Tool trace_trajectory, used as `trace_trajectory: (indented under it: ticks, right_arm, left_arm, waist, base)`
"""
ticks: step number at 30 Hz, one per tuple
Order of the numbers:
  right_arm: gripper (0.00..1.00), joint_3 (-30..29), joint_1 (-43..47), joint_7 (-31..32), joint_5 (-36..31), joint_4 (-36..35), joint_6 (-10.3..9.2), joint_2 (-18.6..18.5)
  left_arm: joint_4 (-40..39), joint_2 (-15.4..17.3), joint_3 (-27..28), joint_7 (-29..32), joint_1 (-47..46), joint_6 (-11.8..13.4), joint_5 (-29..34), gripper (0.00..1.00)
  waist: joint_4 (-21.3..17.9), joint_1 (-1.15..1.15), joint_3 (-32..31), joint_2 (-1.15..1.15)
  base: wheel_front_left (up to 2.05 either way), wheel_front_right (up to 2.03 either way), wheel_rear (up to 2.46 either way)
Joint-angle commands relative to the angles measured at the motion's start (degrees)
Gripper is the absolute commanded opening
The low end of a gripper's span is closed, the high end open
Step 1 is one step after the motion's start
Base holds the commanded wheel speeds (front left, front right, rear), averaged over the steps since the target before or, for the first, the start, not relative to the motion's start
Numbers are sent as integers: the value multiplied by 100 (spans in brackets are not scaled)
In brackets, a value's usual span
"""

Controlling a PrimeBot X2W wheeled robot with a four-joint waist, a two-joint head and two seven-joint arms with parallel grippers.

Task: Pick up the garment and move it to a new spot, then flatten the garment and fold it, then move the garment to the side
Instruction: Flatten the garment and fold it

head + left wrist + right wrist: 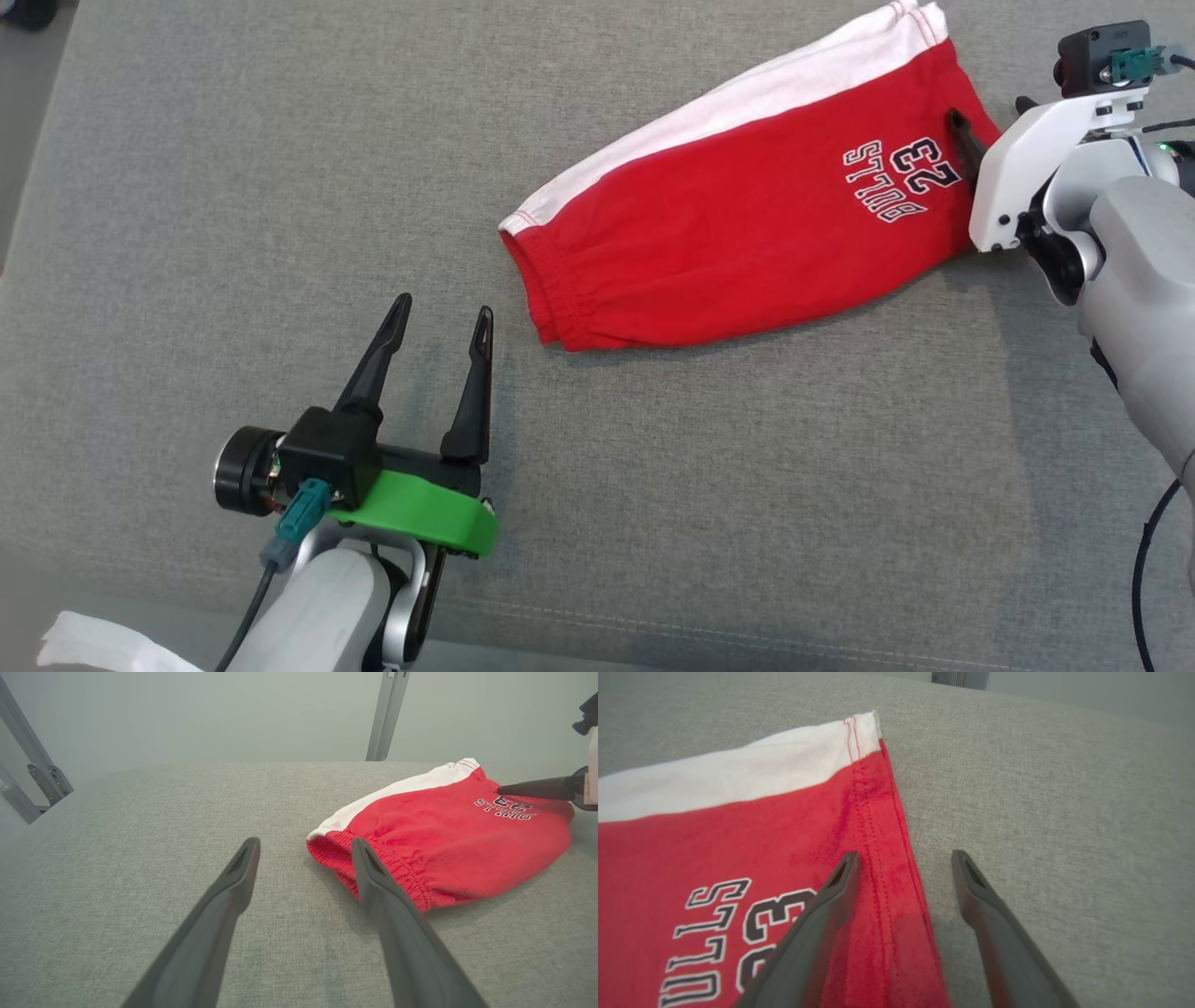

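The red and white shorts (747,215) are seen lying on the grey cloth-covered desk (280,140), toward its far right part, doubled over lengthwise with the white stripe along the far edge and the printed lettering facing up. The cloth is laid fairly flat, with slight puckers at the elastic waistband. From this, the flattening and folding are judged to be done or nearly so. Whether the final move to the side is complete cannot be told; the present spot may already be the side.

The left hand (443,306) is held released, fingers spread, just beside the waistband end and apart from it. The right hand (906,856) is likewise released and grasps nothing: one finger is placed over the stitched hem, the other over bare desk, so the hem edge is straddled.

A scrap of white material (93,644) is seen at the near left edge, well apart from the shorts. Metal frame posts (387,714) are seen beyond the desk. Nothing is found in the way of a sideways slide.
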Motion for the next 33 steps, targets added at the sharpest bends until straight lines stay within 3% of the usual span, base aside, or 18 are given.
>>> trace_trajectory:
  ticks: [1,7,8,9,14,22,27,33]
  right_arm:
    - [100,-12,-12,50,-20,109,-3,53]
    - [99,-10,145,283,114,228,-2,169]
    - [32,20,173,322,110,213,-2,199]
    - [0,30,197,345,153,170,-1,213]
    - [0,-5,226,352,297,-9,-2,217]
    - [0,-108,659,263,799,-747,-3,432]
    - [0,-105,1111,309,1004,-1100,-3,229]
    - [0,-311,1506,319,1232,-1142,-3,-62]
  left_arm:
    - [-17,-77,117,-22,136,-84,145,100]
    - [-26,-357,455,-22,359,-333,561,100]
    - [-15,-397,520,-19,383,-375,618,100]
    - [28,-466,642,-20,441,-459,701,100]
    - [132,-557,897,-19,552,-610,820,100]
    - [344,-527,1539,-19,1050,-755,1028,100]
    - [387,-572,1761,-20,1374,-871,1181,100]
    - [398,-747,1926,-20,1564,-972,1326,100]
  waist:
    - [227,0,177,62]
    - [277,0,140,62]
    - [264,0,123,62]
    - [218,0,80,62]
    - [45,0,-60,62]
    - [-749,0,-598,62]
    - [-1152,0,-936,62]
    - [-1287,0,-1129,62]
  base:
    - [0,0,0]
    - [0,0,0]
    - [0,0,0]
    - [0,0,0]
    - [0,0,0]
    - [0,0,0]
    - [0,0,0]
    - [0,0,0]
